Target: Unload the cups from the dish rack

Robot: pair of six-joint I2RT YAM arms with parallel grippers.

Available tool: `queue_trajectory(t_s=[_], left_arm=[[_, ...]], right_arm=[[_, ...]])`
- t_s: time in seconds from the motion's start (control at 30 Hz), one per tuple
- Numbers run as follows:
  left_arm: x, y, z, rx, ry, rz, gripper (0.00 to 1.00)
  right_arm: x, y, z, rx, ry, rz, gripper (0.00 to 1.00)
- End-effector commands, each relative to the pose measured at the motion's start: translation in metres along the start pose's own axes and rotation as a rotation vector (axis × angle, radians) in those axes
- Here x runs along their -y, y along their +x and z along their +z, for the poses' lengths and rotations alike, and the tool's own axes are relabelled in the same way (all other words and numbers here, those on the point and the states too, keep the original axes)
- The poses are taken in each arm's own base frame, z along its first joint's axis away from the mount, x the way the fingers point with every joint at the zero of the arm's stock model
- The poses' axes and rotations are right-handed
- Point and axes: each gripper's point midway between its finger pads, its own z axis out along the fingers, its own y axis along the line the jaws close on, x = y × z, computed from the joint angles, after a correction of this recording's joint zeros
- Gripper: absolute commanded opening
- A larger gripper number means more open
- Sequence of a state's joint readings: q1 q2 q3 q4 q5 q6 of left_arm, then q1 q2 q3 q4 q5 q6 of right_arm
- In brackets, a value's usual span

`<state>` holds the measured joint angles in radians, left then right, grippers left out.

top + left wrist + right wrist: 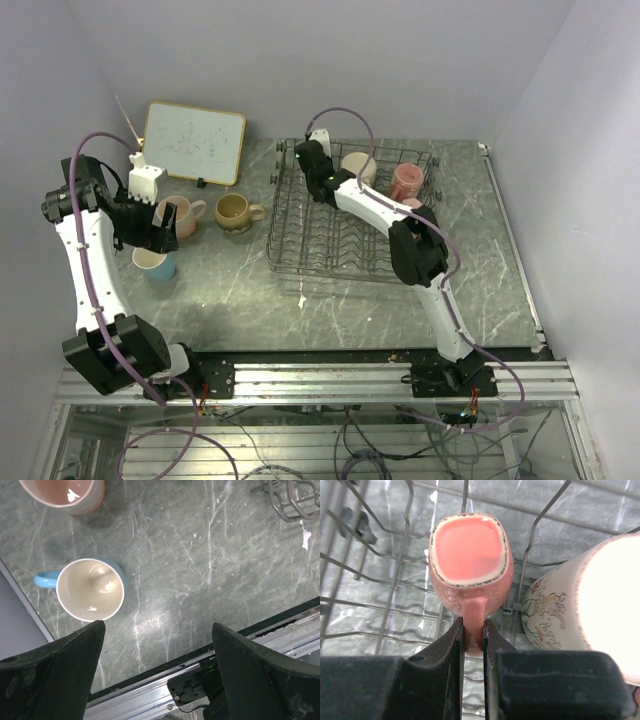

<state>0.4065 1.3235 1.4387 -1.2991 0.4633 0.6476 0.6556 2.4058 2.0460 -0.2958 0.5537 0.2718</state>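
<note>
We are handling the salmon-pink mug (470, 550), which is sitting inside the dish rack (395, 580) among the wire tines, just beside a cream mug (570, 600) with a floral print. The right jaws are clenching on its handle (472, 617), one pad on each flank of the loop, close to the body. We are treating this mug as glazed ceramic: rigid, brittle, fairly heavy for its size and slick on the glaze. The end facing the wrist camera is showing a flat pink field inside a cream, speckled ring shaped as a rounded square; whether this is the mouth or the base cannot be told from this view. A handle grip is placing the mass to one side of the jaws, so we are expecting the body to try to pivot on the lift. A firm squeeze and a straight withdrawal are advisable, since the wires and the neighbouring mug are leaving little room. The rack is thin, stiff, dark metal wire, and a knock against it may chip the glaze. The left jaws are hanging released, wide apart, above the grey marbled worktop (210, 565), near a light blue mug (90, 590) with a cream interior that is standing upright outside the rack.
</note>
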Motion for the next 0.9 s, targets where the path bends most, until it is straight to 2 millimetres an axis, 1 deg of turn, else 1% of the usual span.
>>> queue_trajectory(t_s=[0.0, 0.07, 0.13, 0.2, 0.27, 0.3, 0.33, 0.5, 0.53, 0.57, 0.63, 0.7, 0.8, 0.87], left_arm=[[0.016, -0.020, -0.010, 0.097, 0.035, 0.060, 0.99], [0.020, -0.024, -0.010, 0.121, 0.049, 0.083, 0.99], [0.025, -0.029, -0.010, 0.145, 0.063, 0.113, 0.99], [0.030, -0.035, -0.009, 0.176, 0.074, 0.149, 0.99], [0.035, -0.040, -0.004, 0.207, 0.085, 0.187, 0.99], [0.038, -0.040, 0.000, 0.215, 0.090, 0.208, 0.99], [0.041, -0.040, 0.003, 0.223, 0.100, 0.231, 0.99], [0.066, -0.041, 0.018, 0.293, 0.160, 0.399, 0.99], [0.071, -0.042, 0.019, 0.312, 0.174, 0.444, 0.99], [0.075, -0.043, 0.019, 0.336, 0.182, 0.493, 0.99], [0.081, -0.049, 0.015, 0.396, 0.176, 0.597, 0.99], [0.087, -0.054, 0.011, 0.451, 0.157, 0.695, 0.99], [0.097, -0.059, 0.002, 0.531, 0.107, 0.857, 0.99], [0.104, -0.060, -0.004, 0.586, 0.071, 0.963, 0.99]], right_arm=[[0.007, -0.102, -0.057, 0.208, -0.077, 0.133, 0.00], [0.005, -0.111, -0.072, 0.219, -0.114, 0.161, 0.00], [0.000, -0.116, -0.088, 0.222, -0.156, 0.186, 0.00], [-0.005, -0.115, -0.105, 0.214, -0.198, 0.208, 0.00], [-0.012, -0.103, -0.120, 0.181, -0.256, 0.231, 0.00], [-0.014, -0.105, -0.137, 0.181, -0.295, 0.265, 0.00], [-0.017, -0.102, -0.148, 0.169, -0.339, 0.285, 0.00], [-0.042, -0.074, -0.208, 0.071, -0.584, 0.396, 0.00], [-0.044, -0.074, -0.224, 0.060, -0.638, 0.433, 0.00], [-0.048, -0.067, -0.232, 0.035, -0.684, 0.464, 0.00], [-0.054, -0.061, -0.258, -0.003, -0.796, 0.524, 0.00], [-0.060, -0.052, -0.280, -0.052, -0.902, 0.569, 0.00], [-0.066, -0.047, -0.311, -0.102, -1.049, 0.631, 0.00], [-0.069, -0.044, -0.326, -0.140, -1.126, 0.666, 0.00]])
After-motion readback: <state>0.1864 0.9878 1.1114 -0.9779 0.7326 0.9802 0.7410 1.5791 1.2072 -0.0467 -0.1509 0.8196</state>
